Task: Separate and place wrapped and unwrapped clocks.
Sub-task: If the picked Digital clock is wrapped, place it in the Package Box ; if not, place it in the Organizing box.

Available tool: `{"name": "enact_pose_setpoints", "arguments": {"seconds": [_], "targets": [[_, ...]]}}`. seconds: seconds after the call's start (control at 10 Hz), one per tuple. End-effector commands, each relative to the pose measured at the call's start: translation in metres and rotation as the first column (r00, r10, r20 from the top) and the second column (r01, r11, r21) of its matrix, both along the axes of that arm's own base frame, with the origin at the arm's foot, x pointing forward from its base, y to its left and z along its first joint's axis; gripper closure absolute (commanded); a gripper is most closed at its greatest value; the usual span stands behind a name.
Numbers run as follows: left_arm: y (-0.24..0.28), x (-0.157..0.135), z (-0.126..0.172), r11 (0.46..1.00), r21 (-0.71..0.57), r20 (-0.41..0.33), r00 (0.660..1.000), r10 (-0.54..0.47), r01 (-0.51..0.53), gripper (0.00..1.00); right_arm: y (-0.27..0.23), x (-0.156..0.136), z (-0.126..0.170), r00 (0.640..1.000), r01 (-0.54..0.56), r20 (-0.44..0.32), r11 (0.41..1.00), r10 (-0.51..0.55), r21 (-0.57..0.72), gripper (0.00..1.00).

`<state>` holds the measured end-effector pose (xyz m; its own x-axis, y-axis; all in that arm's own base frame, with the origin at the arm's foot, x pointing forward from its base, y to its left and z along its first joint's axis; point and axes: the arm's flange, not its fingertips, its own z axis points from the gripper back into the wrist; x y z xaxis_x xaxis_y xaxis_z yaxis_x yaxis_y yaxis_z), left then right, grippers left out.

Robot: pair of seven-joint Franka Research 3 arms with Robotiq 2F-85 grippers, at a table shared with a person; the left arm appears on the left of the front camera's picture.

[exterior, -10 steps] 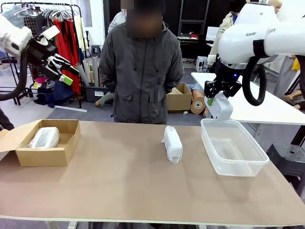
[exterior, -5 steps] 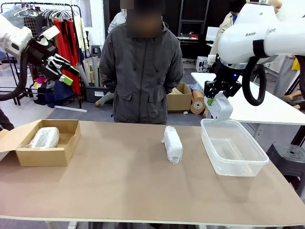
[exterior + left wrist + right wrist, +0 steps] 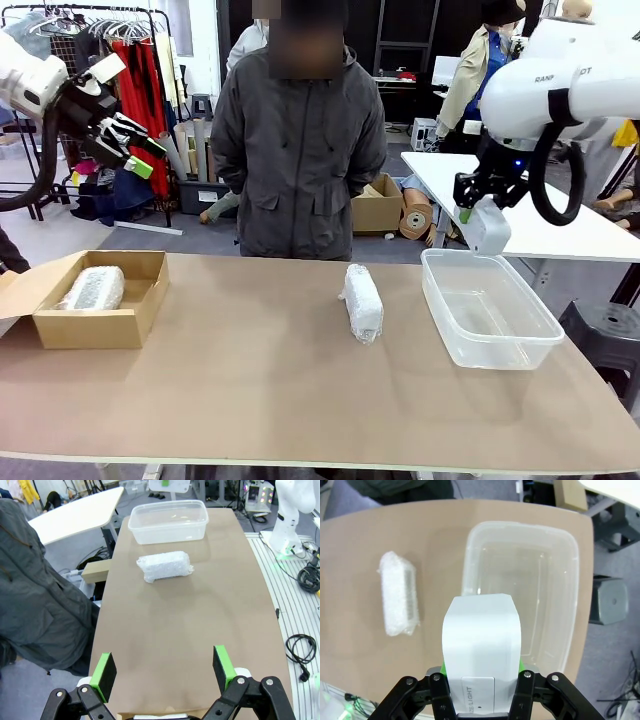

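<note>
My right gripper is shut on the bare white clock and holds it in the air above the far end of the clear plastic tub. From the right wrist, the unwrapped clock rises between the fingers over the tub's near wall. One wrapped clock lies on the table's middle, also seen as the film-covered clock and the wrapped clock. Another wrapped clock lies in the cardboard box. High at the left, my left gripper stands open and holds nothing, with its green pads wide apart.
A person in a dark jacket stands at the table's far edge, hands behind the back. A white table stands behind the tub at the right. Cables lie on the floor beside the table.
My right gripper has moved to the right with the bare clock, from the tub's far left corner to above its far end. The left arm has not moved.
</note>
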<state>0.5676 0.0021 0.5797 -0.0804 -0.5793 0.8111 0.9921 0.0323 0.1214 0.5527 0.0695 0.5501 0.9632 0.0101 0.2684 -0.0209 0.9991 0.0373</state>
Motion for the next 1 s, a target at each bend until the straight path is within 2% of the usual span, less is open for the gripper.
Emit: {"name": "enact_pose_setpoints", "arguments": {"seconds": [0.0,0.4,0.6,0.9], "targets": [[0.0,-0.002,0.001,1.0,-0.002,-0.001,1.0,-0.003,0.003,0.0,-0.017,0.012,-0.017,1.0,-0.004,0.002,1.0,0.004,0.01,1.0],[0.0,-0.002,0.001,1.0,-0.002,-0.001,1.0,-0.003,0.003,0.0,-0.038,0.047,-0.078,0.996,0.062,-0.07,0.998,-0.063,-0.024,1.0],[0.0,-0.002,0.001,1.0,-0.002,-0.001,1.0,-0.003,0.003,0.0,-0.039,0.046,-0.102,0.991,0.065,-0.115,0.998,-0.067,-0.013,1.0],[0.0,-0.002,0.001,1.0,-0.002,-0.001,1.0,-0.003,0.003,0.0,-0.045,0.037,-0.13,0.99,0.094,-0.106,0.996,-0.093,0.003,1.0]]}}
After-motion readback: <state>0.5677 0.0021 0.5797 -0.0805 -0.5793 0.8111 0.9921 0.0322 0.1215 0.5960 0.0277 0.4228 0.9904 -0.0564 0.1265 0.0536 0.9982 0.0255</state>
